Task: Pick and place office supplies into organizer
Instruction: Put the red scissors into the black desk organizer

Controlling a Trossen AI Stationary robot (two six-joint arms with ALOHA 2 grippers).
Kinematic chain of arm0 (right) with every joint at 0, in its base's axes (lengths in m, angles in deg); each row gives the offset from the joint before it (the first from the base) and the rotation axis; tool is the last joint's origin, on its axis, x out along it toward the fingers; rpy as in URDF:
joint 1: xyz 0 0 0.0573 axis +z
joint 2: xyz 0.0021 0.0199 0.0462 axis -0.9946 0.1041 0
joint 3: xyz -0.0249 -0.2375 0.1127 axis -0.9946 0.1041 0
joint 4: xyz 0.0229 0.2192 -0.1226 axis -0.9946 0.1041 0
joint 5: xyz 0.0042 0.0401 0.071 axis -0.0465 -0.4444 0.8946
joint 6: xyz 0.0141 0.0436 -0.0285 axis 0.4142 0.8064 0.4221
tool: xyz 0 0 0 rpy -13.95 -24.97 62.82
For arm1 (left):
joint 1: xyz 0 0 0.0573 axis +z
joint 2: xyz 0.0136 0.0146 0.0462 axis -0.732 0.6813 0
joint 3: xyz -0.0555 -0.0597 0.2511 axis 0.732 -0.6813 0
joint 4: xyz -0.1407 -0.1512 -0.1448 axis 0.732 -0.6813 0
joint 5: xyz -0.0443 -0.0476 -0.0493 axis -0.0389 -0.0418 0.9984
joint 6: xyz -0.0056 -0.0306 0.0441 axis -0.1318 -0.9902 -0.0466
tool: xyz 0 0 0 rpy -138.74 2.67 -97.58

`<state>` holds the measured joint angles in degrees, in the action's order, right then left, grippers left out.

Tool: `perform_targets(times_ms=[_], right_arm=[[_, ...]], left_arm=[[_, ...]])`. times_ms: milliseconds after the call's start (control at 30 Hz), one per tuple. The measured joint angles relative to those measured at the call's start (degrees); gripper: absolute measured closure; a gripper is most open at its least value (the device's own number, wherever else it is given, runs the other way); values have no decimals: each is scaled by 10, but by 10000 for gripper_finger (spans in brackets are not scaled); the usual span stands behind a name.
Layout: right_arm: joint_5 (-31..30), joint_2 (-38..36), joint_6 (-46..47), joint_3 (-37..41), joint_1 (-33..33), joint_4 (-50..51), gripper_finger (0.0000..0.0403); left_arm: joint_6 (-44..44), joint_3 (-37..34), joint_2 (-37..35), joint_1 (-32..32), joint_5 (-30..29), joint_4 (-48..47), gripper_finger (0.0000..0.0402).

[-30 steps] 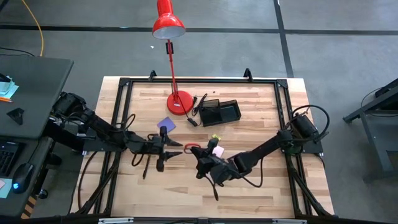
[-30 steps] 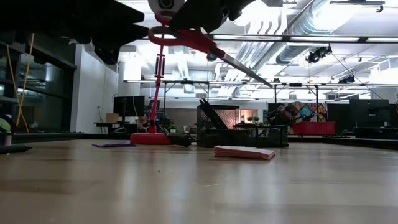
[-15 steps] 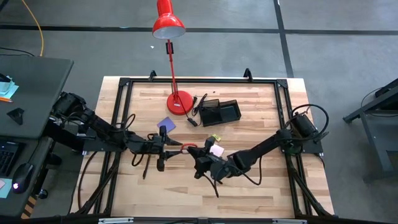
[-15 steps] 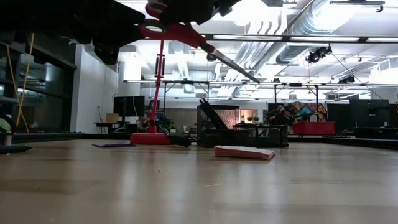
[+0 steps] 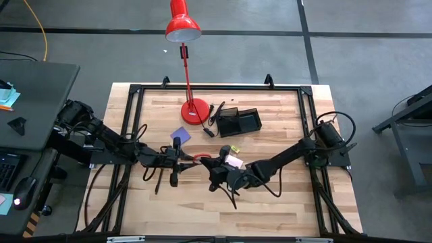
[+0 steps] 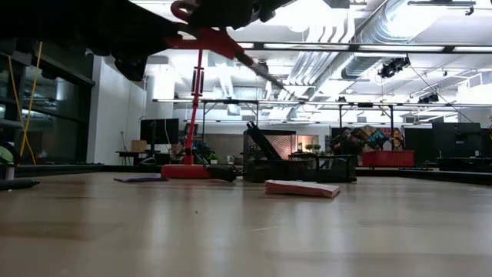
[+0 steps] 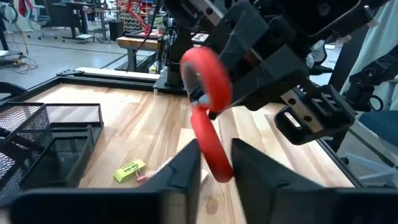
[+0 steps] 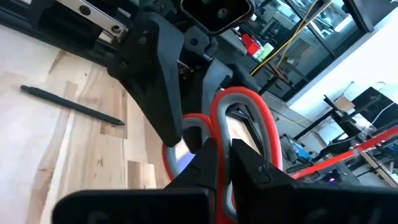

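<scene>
Above mid-table, scissors [image 5: 202,160] hang between our right gripper [image 5: 217,174], jaws pinching a handle loop, and left gripper [image 5: 181,160], jaws spread around it; handover underway, next needs left closing before carrying to organizer [image 5: 239,122].

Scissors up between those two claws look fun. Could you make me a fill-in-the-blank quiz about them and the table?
The scissors have ____ handles. The right claw pinches them ____ the table, facing the left claw. The square pad beside the right arm is ____. The red lamp stands beside the black ____.
Missing words: red; above; pink; organizer.
</scene>
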<state>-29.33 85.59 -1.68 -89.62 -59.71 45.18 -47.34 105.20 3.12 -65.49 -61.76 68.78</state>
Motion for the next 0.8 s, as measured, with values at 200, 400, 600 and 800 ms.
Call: perform_targets(times_ms=[200, 400, 600, 800], right_arm=[[-12, 0, -6, 0, 1, 4, 402], [-36, 0, -18, 0, 9, 11, 394], [-103, 0, -22, -1, 45, 13, 329], [-149, 0, -24, -1, 67, 15, 270]], left_arm=[[13, 0, 0, 0, -3, 0, 379], [16, 1, 0, 1, -21, 2, 374], [37, 0, 0, 1, -32, 19, 382], [40, 0, 0, 0, -39, 25, 382]])
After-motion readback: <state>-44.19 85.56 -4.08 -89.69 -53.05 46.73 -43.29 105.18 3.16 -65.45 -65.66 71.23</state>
